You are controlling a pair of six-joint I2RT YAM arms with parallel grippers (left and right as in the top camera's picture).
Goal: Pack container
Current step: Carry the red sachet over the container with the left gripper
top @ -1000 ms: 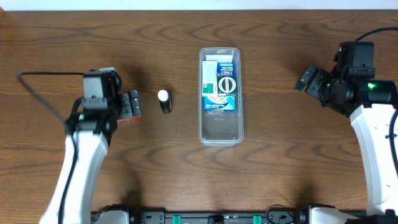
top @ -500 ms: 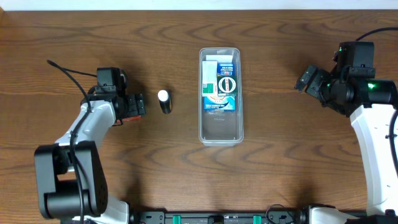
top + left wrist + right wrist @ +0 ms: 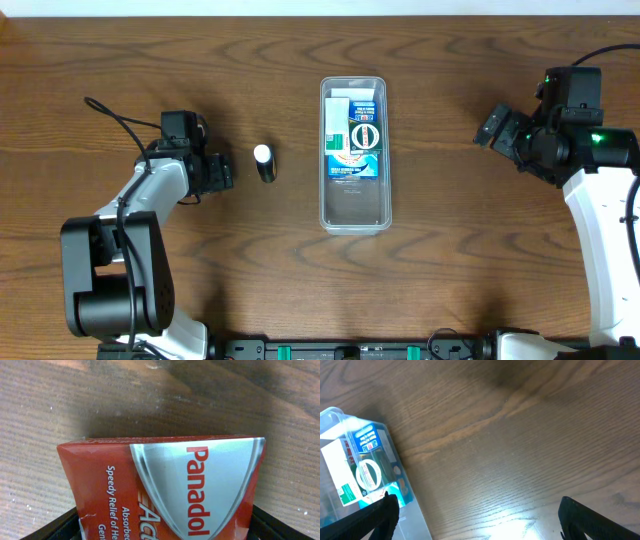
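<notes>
The container [image 3: 353, 211] is a long clear plastic tub in the middle of the table, with a blue and green box [image 3: 355, 145] and a white packet lying in its far half. It also shows in the right wrist view [image 3: 350, 467]. My left gripper [image 3: 218, 172] is at the left, closing on a red Panadol box [image 3: 165, 487] that fills the left wrist view. A small black bottle with a white cap [image 3: 264, 162] lies between this gripper and the container. My right gripper [image 3: 492, 130] is open and empty at the right, above bare wood.
The wooden table [image 3: 460, 270] runs to a pale edge at the back. A black cable loops off the left arm [image 3: 110, 115].
My left arm has come down and its gripper, closing on the red box, has turned. The right arm has not moved.
</notes>
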